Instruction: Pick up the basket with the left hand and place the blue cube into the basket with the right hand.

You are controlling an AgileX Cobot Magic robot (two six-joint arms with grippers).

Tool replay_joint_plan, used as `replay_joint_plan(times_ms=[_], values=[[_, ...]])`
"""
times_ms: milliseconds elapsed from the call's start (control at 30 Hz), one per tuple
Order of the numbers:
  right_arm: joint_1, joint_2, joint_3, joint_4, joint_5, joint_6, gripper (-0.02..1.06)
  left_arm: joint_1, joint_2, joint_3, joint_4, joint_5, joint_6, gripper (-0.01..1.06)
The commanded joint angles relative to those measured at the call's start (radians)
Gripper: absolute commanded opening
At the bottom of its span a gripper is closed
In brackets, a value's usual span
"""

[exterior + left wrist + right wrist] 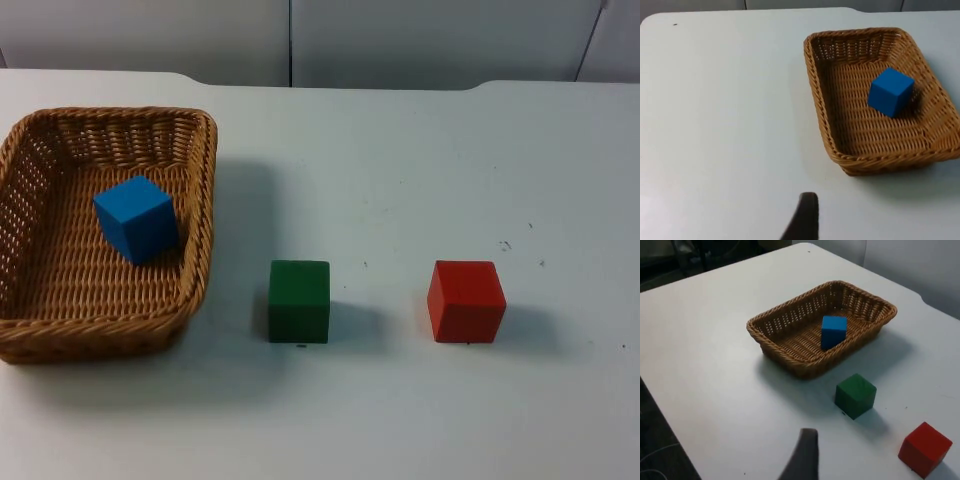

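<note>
White table [400, 420] runs from the near edge back to a grey partition [430, 40] at 12 o'clock, taken from the top view. On its 9 o'clock side sits the basket [205, 200], a rectangular brown wicker tray with low sloping walls, flat on the table and held by nothing. Inside it lies the blue cube [136, 218], on the woven floor toward the 3 o'clock wall and turned so that a corner faces the near side (whether it touches that wall cannot be told). Outside the basket, at 3 o'clock from its near corner and just beside it, stands the green cube [299, 300], square to the table's edge. At 3 o'clock from the green one, apart from it, stands the red cube [466, 300], turned a little. In the left wrist view the left gripper [804, 220] hangs over bare table, well apart from the basket, and whether it is wide or narrow cannot be told. In the right wrist view the right gripper [804, 455] hangs over bare table, near the green cube and apart from the basket; its state likewise cannot be told.
</note>
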Motion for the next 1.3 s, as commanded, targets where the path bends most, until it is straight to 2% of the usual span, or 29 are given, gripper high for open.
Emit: replay_joint_plan(times_ms=[0,133,367,433,467,567,800,933,1100,1267], values=[[0.001,-0.034,0.006,-0.021,0.028,0.031,0.77,0.001,-0.005,0.011,0.005,-0.032,-0.013,0.77],[0.001,-0.083,0.006,-0.045,0.077,0.099,0.77,0.001,-0.005,0.011,0.010,-0.032,-0.016,0.77],[0.001,-0.142,0.006,-0.058,0.185,0.110,0.77,0.001,-0.005,0.011,0.021,-0.032,-0.034,0.78],[0.001,-0.157,0.006,-0.093,0.214,0.142,0.77,0.001,-0.005,0.011,0.022,-0.032,-0.037,0.88],[0.001,-0.157,0.006,-0.093,0.214,0.142,0.77,0.001,-0.005,0.011,0.022,-0.032,-0.037,0.88],[0.001,-0.174,0.006,-0.107,0.214,0.159,0.77,0.001,-0.005,0.011,0.025,-0.032,-0.040,1.05],[0.001,-0.219,0.006,-0.107,0.223,0.169,0.77,0.001,-0.005,0.011,0.025,-0.032,-0.040,1.05],[0.001,-0.272,0.006,-0.107,0.310,0.182,0.77,0.001,-0.005,0.011,0.025,-0.032,-0.040,1.05],[0.004,-0.276,0.007,-0.137,0.354,0.182,0.77,0.001,-0.005,0.011,0.025,-0.032,-0.040,1.05],[0.004,-0.276,0.025,-0.145,0.339,0.182,0.77,0.001,-0.005,0.011,0.025,-0.032,-0.040,1.05]])
